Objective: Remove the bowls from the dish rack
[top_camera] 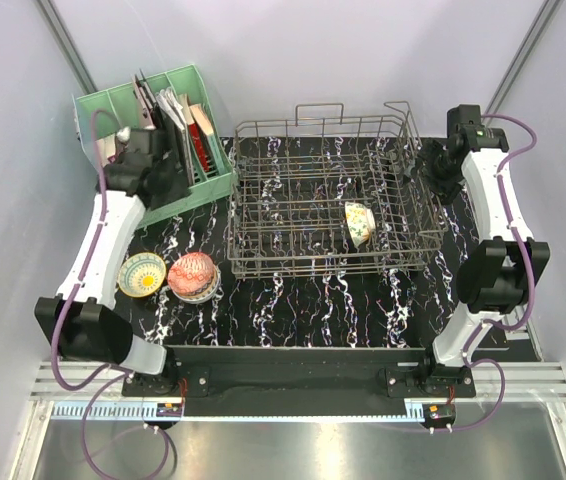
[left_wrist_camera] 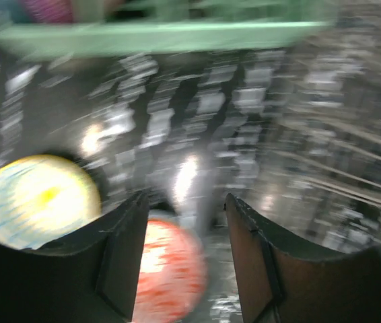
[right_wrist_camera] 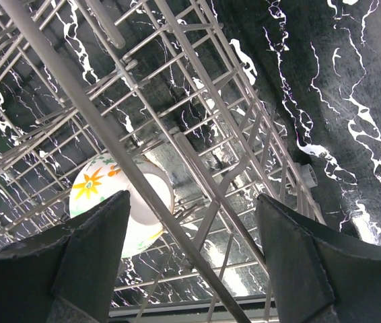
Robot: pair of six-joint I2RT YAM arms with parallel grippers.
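The grey wire dish rack (top_camera: pixel 303 205) stands mid-table. One floral cream bowl (top_camera: pixel 359 222) stands on edge inside it, near the right front. It also shows through the rack wires (right_wrist_camera: pixel 177 101) in the right wrist view (right_wrist_camera: pixel 143 195). My right gripper (top_camera: pixel 431 170) is open and empty at the middle of the rack's right side. A tan-yellow bowl (top_camera: pixel 142 274) and a red-pink patterned bowl (top_camera: pixel 194 276), which lies on top of other bowls, sit on the table to the left. My left gripper (top_camera: pixel 168 178) is open and empty by the green holder. Its blurred view shows the yellow bowl (left_wrist_camera: pixel 39 198) and the red-pink bowl (left_wrist_camera: pixel 170 269) below the gripper (left_wrist_camera: pixel 185 202).
A green plastic file holder (top_camera: pixel 123 105) with books stands at the back left, right beside my left arm; it also shows in the left wrist view (left_wrist_camera: pixel 163 33). The black marbled table top (top_camera: pixel 313 310) runs in front of the rack. Grey walls close in on both sides.
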